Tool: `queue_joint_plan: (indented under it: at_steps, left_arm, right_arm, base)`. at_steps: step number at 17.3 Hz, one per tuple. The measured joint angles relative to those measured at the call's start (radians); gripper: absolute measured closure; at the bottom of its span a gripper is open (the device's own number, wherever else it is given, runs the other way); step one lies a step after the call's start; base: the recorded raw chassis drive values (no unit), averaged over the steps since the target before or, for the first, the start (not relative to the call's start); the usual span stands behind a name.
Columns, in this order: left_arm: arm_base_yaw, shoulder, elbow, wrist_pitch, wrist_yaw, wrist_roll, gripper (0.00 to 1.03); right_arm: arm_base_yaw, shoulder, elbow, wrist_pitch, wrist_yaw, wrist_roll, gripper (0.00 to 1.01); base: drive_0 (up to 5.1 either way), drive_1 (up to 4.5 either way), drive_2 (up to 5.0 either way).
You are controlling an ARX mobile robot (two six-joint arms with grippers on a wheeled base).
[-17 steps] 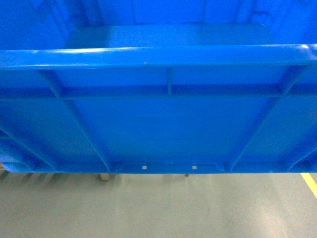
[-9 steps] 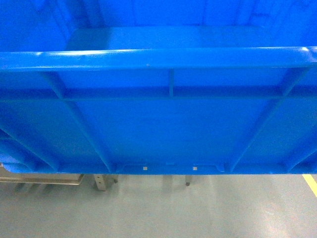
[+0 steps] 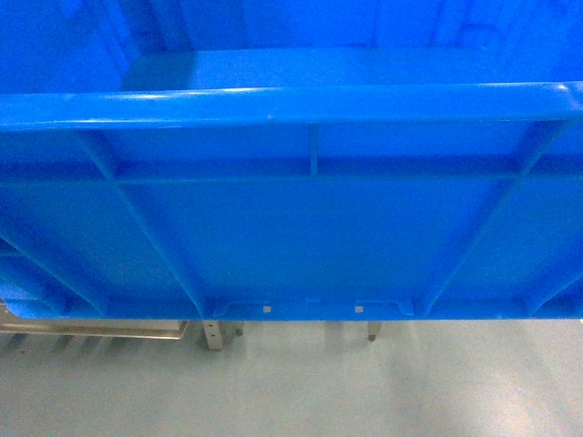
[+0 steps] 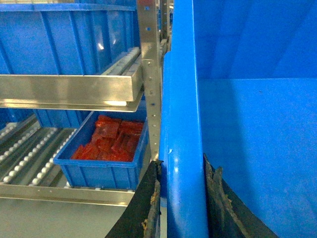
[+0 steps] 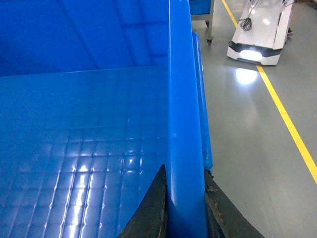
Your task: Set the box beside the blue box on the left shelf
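A large bright-blue open-top plastic crate [image 3: 301, 237] with thick rim and ribbed walls fills the head view, carried clear of the grey floor [image 3: 301, 391] by both arms. The left end effector [image 4: 182, 198] is clamped on the crate's left rim, one pad inside and one outside; the right end effector [image 5: 184, 208] grips the right rim the same way.

Just beside the crate's left wall in the left wrist view stands the metal-railed flow rack with white rollers [image 4: 34, 158]. Its lower level holds a small blue tray of red packets [image 4: 106, 148]; another large blue crate [image 4: 64, 34] sits on the level above. The carried crate isn't on the rollers yet.

Risks, as judged: the crate's corner looks v. close to the rack's perforated steel upright [image 4: 150, 74] and could catch on it during approach. The wide load hangs from two thin rim grips, so uneven arm motion could twist it loose. The head cam is blocked by the crate, so alignment w/ the rollers is prob. hard to check.

A white wheeled vehicle [image 5: 257, 37] sits by a yellow floor line [image 5: 285, 116] on the right. No legible labels or brand marks anywhere.
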Motion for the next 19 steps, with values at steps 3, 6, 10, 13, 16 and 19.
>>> queue_joint_plan:
  at_steps: [3,6,10,13,16,19]
  left_arm:
    - [0.000,0.000,0.000,0.000,0.000,0.001,0.86]
    - [0.000,0.000,0.000,0.000,0.000,0.002,0.86]
    - [0.000,0.000,-0.001,-0.003,0.001,0.002,0.86]
    - [0.000,0.000,-0.001,0.005,0.000,0.002,0.87]
    - [0.000,-0.001,-0.001,-0.001,0.000,0.003,0.87]
    - [0.000,-0.001,-0.001,-0.003,-0.001,0.003,0.87]
  right_arm:
    - [0.000,0.000,0.000,-0.003,0.000,0.000,0.91]
    - [0.000,0.000,0.000,-0.002,0.000,0.000,0.91]
    - [0.002,0.000,0.000,-0.002,0.000,0.000,0.91]
    - [0.000,-0.003,0.000,0.001,0.001,0.000,0.91]
    - [0.005,-0.003,0.000,0.000,0.001,0.000,0.91]
    - [0.005,-0.003,0.000,-0.003,0.002,0.000,0.91]
  base:
    - [-0.1,3.87,-4.1]
    - [-0.1,3.87,-4.1]
    - [-4.9,1.39,3.3]
    - [-4.9,1.39,3.3]
    - [-4.9,1.39,3.3]
    - [-4.9,1.39,3.3]
